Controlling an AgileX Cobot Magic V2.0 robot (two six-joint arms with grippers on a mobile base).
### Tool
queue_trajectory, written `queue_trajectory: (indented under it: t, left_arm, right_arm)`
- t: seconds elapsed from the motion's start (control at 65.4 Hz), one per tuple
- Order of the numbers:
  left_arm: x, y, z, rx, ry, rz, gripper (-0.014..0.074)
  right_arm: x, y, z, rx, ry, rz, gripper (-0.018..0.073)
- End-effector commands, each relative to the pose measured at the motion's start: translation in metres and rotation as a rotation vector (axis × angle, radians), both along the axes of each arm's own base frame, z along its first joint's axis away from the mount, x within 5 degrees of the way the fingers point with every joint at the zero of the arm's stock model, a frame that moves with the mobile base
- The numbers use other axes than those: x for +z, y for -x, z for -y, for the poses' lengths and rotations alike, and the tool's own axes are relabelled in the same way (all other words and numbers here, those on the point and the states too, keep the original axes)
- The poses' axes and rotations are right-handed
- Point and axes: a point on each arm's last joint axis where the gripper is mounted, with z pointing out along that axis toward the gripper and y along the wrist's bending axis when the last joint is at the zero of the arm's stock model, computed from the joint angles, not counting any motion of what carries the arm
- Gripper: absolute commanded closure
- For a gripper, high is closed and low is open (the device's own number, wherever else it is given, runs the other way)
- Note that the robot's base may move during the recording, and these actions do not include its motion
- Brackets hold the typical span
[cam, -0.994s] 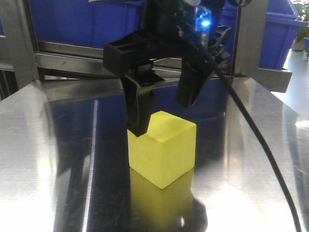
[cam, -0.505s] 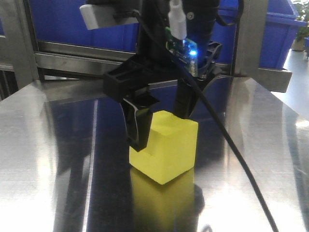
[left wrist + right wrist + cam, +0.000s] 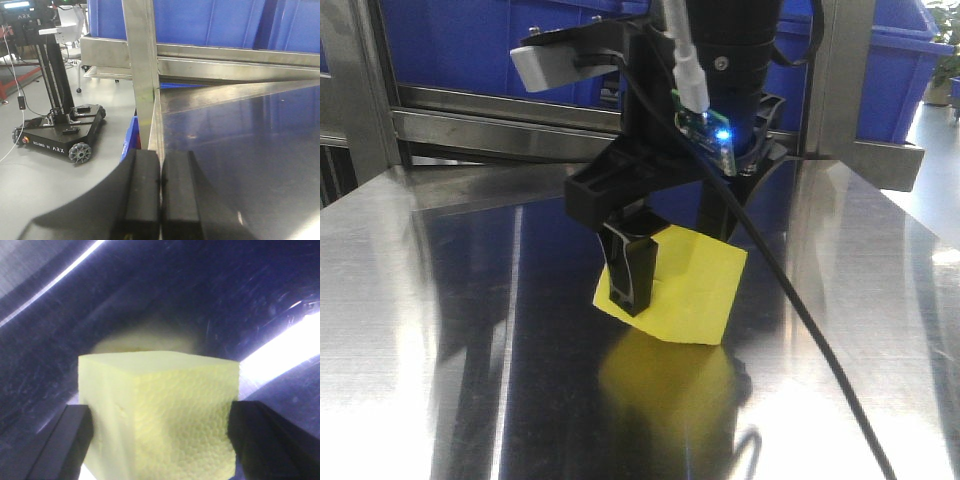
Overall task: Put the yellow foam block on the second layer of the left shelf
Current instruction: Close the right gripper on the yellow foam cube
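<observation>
- Lifted clear since a moment ago: the yellow foam block [image 3: 685,290], which sat flat on the steel table [image 3: 440,330] in the earlier frames, now hangs just above it, and its blurred yellow reflection lies on the metal underneath.
- It has also tipped. One lower corner points down and the top face slants, whereas before it stood square.
- Right gripper [image 3: 670,268]: its fingers [image 3: 632,280] are clamped on two opposite faces of the block. One is across the near face in the front view and the other is hidden behind. The right wrist view shows a black pad against each side of the cube.
- Left gripper [image 3: 160,192]: its fingers are pressed together with nothing between them. It is parked at the table's edge beside a shelf post [image 3: 142,65], well apart from the block.
- Handling, as a judgement: the block looks light and soft, with a matte, grainy skin that should not slip.
- In the wrist view the lower edge by the right pad seems slightly pinched in, so the foam yields under the squeeze.
- A grip across flat opposite faces near mid-height suits it. The tilt suggests the hold sits off-centre, so the block could pivot between the pads during a fast swing.
- Blue bins [image 3: 470,40] stand behind the frame. The left shelf's second layer cannot be picked out in these views.
</observation>
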Motion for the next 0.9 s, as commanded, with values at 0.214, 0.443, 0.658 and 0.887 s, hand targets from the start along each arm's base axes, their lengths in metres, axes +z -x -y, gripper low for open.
queue_trajectory:
  t: [0.214,0.443,0.658,0.887]
  left_arm:
    - [0.0,0.0,0.002,-0.025,0.007,0.071,0.046]
    - [0.0,0.0,0.002,-0.025,0.007,0.071,0.046]
    - [0.0,0.0,0.002,-0.025,0.007,0.071,0.046]
    - [0.0,0.0,0.002,-0.025,0.007,0.071,0.046]
  right_arm:
    - [0.038,0.007,0.002,0.012,-0.11,0.09,-0.0065]
    - [0.046,0.007,0.007,0.002,-0.125,0.107,-0.0065]
    - [0.046,0.008,0.004,-0.01,-0.165,0.092,-0.0065]
    - [0.031,0.008,0.003,-0.013,-0.175,0.084,-0.0065]
